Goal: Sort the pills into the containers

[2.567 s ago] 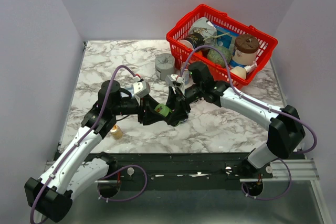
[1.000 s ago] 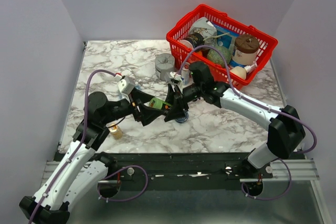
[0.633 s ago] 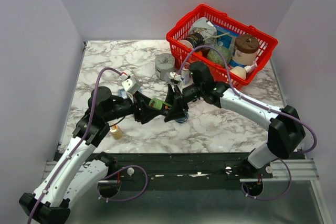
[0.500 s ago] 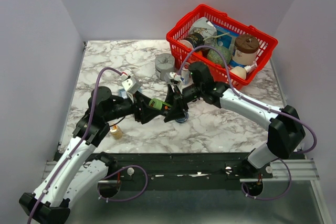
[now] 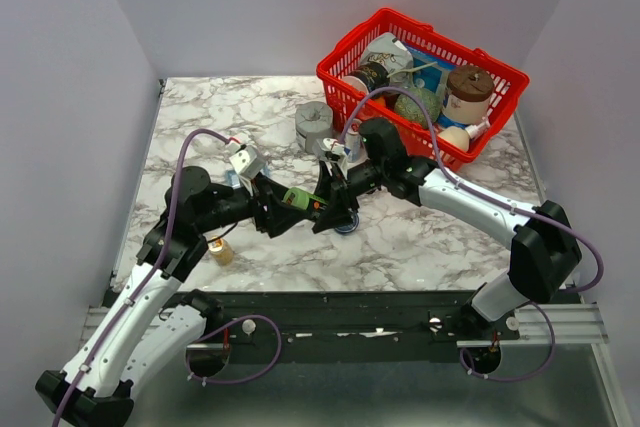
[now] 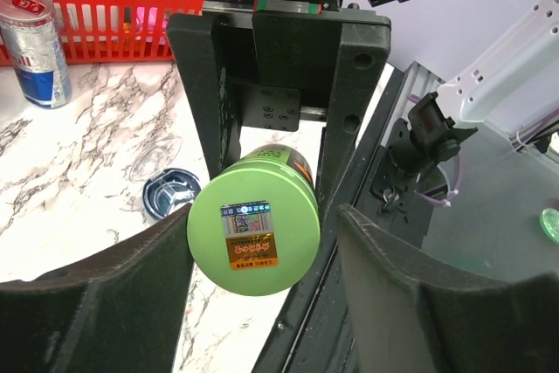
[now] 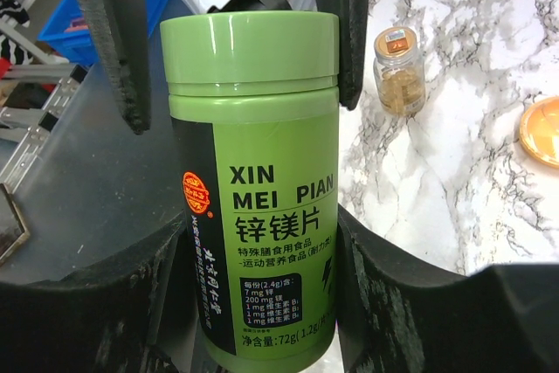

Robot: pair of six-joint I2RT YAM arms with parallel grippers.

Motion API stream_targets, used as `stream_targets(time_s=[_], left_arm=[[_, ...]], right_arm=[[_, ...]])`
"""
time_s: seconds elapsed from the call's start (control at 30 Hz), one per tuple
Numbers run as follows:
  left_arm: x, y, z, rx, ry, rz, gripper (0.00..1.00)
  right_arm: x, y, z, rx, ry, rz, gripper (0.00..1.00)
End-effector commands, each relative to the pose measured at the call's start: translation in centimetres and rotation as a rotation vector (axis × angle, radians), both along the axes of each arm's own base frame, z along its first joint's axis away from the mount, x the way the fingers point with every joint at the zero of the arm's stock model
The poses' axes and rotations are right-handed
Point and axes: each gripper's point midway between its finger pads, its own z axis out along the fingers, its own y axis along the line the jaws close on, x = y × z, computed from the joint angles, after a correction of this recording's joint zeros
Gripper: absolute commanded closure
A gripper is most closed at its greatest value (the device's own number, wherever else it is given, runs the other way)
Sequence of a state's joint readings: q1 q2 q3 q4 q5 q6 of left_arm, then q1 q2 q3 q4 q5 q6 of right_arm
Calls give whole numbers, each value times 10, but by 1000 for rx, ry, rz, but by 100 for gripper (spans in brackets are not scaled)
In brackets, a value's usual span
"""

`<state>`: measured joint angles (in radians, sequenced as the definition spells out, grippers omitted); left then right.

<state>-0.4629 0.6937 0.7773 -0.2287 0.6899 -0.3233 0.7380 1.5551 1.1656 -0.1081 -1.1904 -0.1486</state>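
Note:
A green pill bottle (image 5: 298, 198) hangs lying over the marble. My right gripper (image 7: 258, 233) is shut on its labelled body (image 7: 253, 172). My left gripper (image 6: 264, 216) faces the bottle's flat cap (image 6: 253, 231). In the right wrist view its fingers (image 7: 113, 41) are on both sides of the cap. The dark blue container (image 6: 171, 194) sits on the table just below the bottle (image 5: 345, 228). The orange container (image 7: 543, 133) shows at that view's right edge. A small glass jar of yellowish pills (image 7: 400, 72) stands near the left arm (image 5: 221, 250).
The red wire basket (image 5: 395, 17), full of groceries, fills the back right. A grey notched round block (image 5: 313, 125) stands beside it. A drink can (image 6: 35, 45) stands in front of the basket. Both forearms cross the middle of the marble top (image 5: 200, 117).
My left gripper's fingers have opened wider around the bottle's cap, and the left arm has shifted slightly. My right gripper and the bottle have stayed in place.

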Motion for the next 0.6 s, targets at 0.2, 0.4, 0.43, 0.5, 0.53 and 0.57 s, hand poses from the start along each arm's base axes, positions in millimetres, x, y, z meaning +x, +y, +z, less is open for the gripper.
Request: stream_targets(time_s=[0.2,0.4,0.43,0.5,0.53,0.57], left_arm=[[-3,2,14,-32,-12,2,30],[-4,0,16,-47,20,-5,95],[-3,0,17,-60,52,6,100],[3,2,17,-77,101,61,100],[6,2,16,-98,143,92,100],[17,5,20,-167,231,185,100]], right_arm=[[1,-1,3,8,-25,-5,82],[4,-1,1,0,-34,-20,82],[6,-1,1,-4,-42,-30,82],[15,0,-2,-27,-70,-87,84],[20,1,-3,-36,-84,-118,85],[34,1,-5,-64,-116,-200,85]])
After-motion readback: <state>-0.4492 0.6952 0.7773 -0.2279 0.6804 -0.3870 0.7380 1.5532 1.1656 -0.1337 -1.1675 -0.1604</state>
